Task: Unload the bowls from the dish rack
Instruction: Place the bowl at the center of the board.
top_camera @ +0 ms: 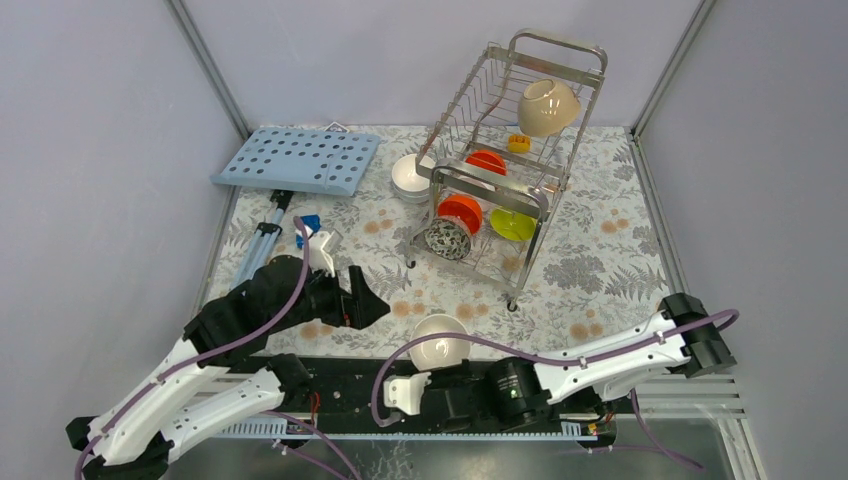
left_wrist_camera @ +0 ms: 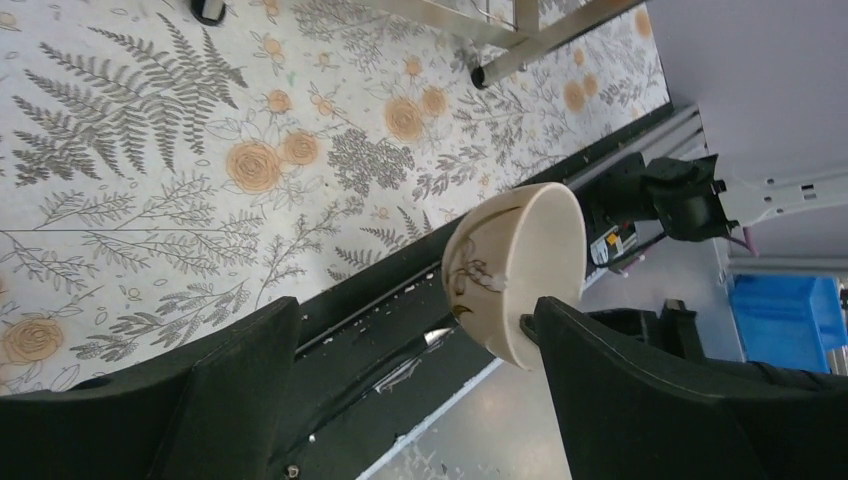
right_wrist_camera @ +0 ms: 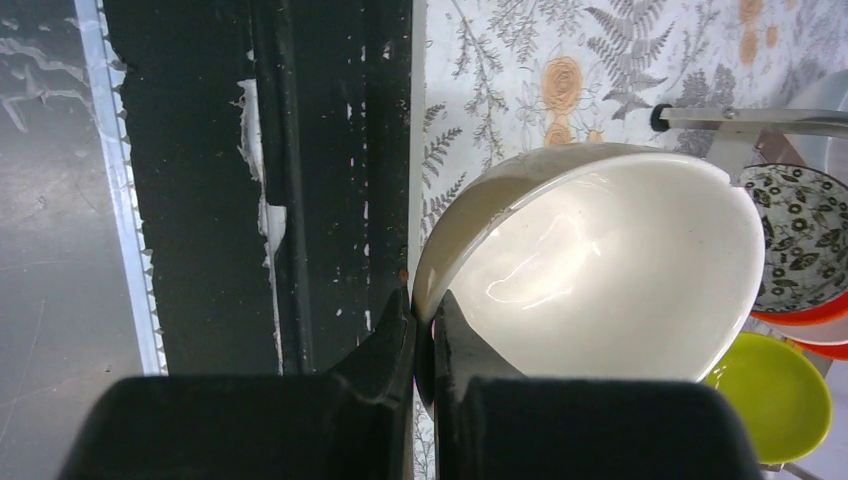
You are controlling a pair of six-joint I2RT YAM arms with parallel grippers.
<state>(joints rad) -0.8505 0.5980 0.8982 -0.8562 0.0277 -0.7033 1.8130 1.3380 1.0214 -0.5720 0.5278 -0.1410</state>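
Pinching the rim of a cream bowl (right_wrist_camera: 600,270), the right gripper (right_wrist_camera: 422,310) has its fingers pressed together on the thin wall, and the bowl is tipped on edge. I judge this hold marginal, because a glossy rim could slip or swing. The bowl hangs at the near edge of the table (top_camera: 600,270), beside the black base rail (right_wrist_camera: 330,150). Released here, it may roll off. The left gripper (left_wrist_camera: 415,315) is spread wide and empty nearby, and a careless sweep could strike the bowl. The dish rack (top_camera: 556,44) holds a second cream bowl (top_camera: 547,106), a lime-green bowl (top_camera: 512,224) and a speckled bowl (top_camera: 447,239).
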